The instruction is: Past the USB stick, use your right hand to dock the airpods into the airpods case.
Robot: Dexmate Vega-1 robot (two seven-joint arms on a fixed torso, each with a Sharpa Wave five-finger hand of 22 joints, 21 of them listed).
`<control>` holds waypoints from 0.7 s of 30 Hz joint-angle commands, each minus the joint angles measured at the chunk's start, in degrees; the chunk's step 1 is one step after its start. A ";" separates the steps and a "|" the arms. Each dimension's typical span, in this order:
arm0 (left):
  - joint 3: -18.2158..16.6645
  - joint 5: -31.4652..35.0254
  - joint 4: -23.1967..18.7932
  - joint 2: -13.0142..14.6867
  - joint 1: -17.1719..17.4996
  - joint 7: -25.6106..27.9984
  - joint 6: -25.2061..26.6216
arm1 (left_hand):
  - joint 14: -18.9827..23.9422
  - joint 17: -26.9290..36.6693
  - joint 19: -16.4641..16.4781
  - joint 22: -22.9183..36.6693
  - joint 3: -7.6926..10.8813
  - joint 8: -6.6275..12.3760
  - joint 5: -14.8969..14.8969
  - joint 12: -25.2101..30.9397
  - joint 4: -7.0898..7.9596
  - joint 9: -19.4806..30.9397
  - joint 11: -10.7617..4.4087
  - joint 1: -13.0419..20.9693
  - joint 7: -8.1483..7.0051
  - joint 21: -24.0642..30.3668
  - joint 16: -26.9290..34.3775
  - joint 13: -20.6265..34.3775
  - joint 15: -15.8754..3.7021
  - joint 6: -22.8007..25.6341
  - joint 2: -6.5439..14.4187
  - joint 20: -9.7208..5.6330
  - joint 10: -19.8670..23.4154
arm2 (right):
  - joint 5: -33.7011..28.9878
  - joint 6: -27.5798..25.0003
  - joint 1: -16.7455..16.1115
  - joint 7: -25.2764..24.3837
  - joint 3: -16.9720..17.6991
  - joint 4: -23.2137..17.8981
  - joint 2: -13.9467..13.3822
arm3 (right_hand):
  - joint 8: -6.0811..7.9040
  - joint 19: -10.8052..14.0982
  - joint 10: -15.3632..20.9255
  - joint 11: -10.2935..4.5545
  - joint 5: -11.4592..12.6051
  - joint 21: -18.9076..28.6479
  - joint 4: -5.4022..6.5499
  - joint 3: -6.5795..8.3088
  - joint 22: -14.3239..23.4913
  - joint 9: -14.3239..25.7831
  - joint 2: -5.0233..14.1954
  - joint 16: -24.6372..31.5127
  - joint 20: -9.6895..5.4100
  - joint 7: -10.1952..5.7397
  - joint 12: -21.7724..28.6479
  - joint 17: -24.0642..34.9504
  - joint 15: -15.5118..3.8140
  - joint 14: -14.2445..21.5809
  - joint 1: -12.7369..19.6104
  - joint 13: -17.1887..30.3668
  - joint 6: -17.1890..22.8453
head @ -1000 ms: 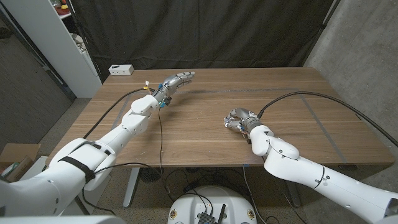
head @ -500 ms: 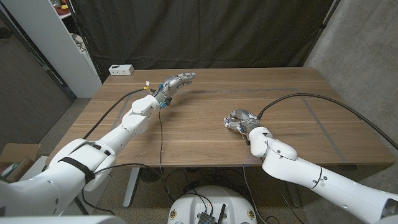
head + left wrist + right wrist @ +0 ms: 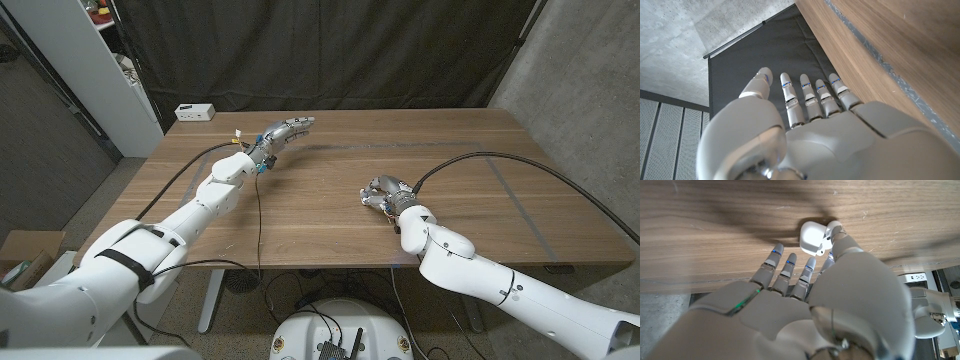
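judging by contact, the closing or docking step is under way: the airpods case (image 3: 813, 237) is touched by the right hand (image 3: 388, 192), grasp unconfirmed, at table (image 3: 330, 225) centre-right. careful seating is required next.

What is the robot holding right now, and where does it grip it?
The right hand touches a small white case at its side with a fingertip; a real grip cannot be told. The left hand holds nothing.
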 commanded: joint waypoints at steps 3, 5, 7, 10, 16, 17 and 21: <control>0.07 -0.11 2.36 -0.69 -1.21 -1.10 -0.74 | 0.02 0.15 -0.01 0.28 -0.25 -0.20 0.06 0.07 0.20 0.15 0.09 0.46 0.29 0.20 -0.05 0.09 -2.60 0.27 0.27 0.11 0.13 | 0.06 3.05 -1.81 -4.42 1.15 1.18 1.45 | 0.75 1.22 1.20 0.01 -0.16 0.56 -0.29 -0.17 0.12 0.50 0.44 0.69 -0.37 0.08 0.37 0.25 -9.91 1.00 0.57 0.31 1.11; 0.08 -0.13 2.85 -0.85 -1.43 -1.28 -0.87 | 0.00 0.14 -0.02 0.28 -0.23 -0.22 0.07 0.07 0.20 0.15 0.06 0.47 0.29 0.20 -0.06 0.09 -2.56 0.23 0.31 0.17 0.10 | 0.04 3.40 -2.31 -5.40 1.44 1.41 2.04 | 0.81 1.24 1.22 -0.01 -0.17 0.53 -0.30 -0.23 0.12 0.56 0.42 0.74 -0.40 0.18 0.36 0.26 -9.96 1.08 0.60 0.34 1.17; 0.11 -0.08 3.49 -1.03 -1.75 -1.50 -1.11 | -0.01 0.14 -0.03 0.28 -0.24 -0.20 0.06 0.06 0.21 0.15 0.10 0.45 0.30 0.20 -0.06 0.10 -2.56 0.27 0.32 0.15 0.09 | -0.02 3.65 -2.75 -6.36 1.63 1.63 2.67 | 0.87 1.26 1.34 0.22 -0.19 0.50 -0.32 -0.28 0.12 0.66 0.40 0.77 -0.39 0.27 0.38 0.28 -9.95 1.11 0.66 0.36 1.19; 0.17 -0.05 4.61 -1.35 -2.34 -1.95 -1.46 | -0.01 0.14 -0.01 0.28 -0.25 -0.20 0.06 0.06 0.22 0.15 0.13 0.43 0.30 0.21 -0.06 0.09 -2.54 0.25 0.33 0.19 0.10 | 0.02 3.65 -3.27 -7.34 1.83 1.84 3.57 | 0.93 1.28 1.45 0.08 -0.18 0.46 -0.43 -0.30 0.13 0.71 0.33 0.77 -0.39 0.36 0.39 0.26 -9.99 1.13 0.85 0.39 1.26; 0.33 0.04 7.72 -2.32 -3.92 -3.23 -2.46 | 0.00 0.14 -0.02 0.28 -0.22 -0.18 0.08 0.05 0.19 0.15 0.25 0.47 0.33 0.21 -0.06 0.08 -2.52 0.31 0.39 0.13 0.06 | 0.40 3.43 -3.97 -8.36 2.02 1.94 4.78 | 0.89 1.31 1.51 0.56 -0.17 0.37 -0.53 -0.26 0.13 0.82 0.17 0.65 -0.36 0.41 0.34 0.16 -9.71 1.27 1.08 0.47 1.04; 0.34 0.05 8.24 -2.52 -4.17 -3.38 -2.67 | 0.01 0.14 -0.01 0.28 -0.22 -0.18 0.08 0.06 0.19 0.15 0.21 0.48 0.33 0.22 -0.06 0.08 -2.53 0.30 0.40 0.13 0.07 | 0.47 3.41 -4.12 -8.61 2.10 1.97 4.95 | 0.92 1.34 1.53 0.69 -0.17 0.36 -0.49 -0.26 0.13 0.89 0.18 0.62 -0.35 0.58 0.34 0.15 -9.75 1.24 1.05 0.48 1.02; 0.49 0.17 10.12 -3.22 -5.16 -4.12 -3.33 | 0.01 0.13 0.00 0.28 -0.22 -0.14 0.08 0.07 0.16 0.14 0.20 0.49 0.33 0.22 -0.06 0.08 -2.56 0.40 0.39 0.11 0.10 | 1.16 3.78 -5.12 -10.40 2.99 2.53 6.11 | 1.04 1.35 1.36 0.68 -0.17 0.32 -0.51 -0.25 0.13 1.06 0.04 0.50 -0.37 0.60 0.23 0.09 -9.78 1.23 1.07 0.51 1.06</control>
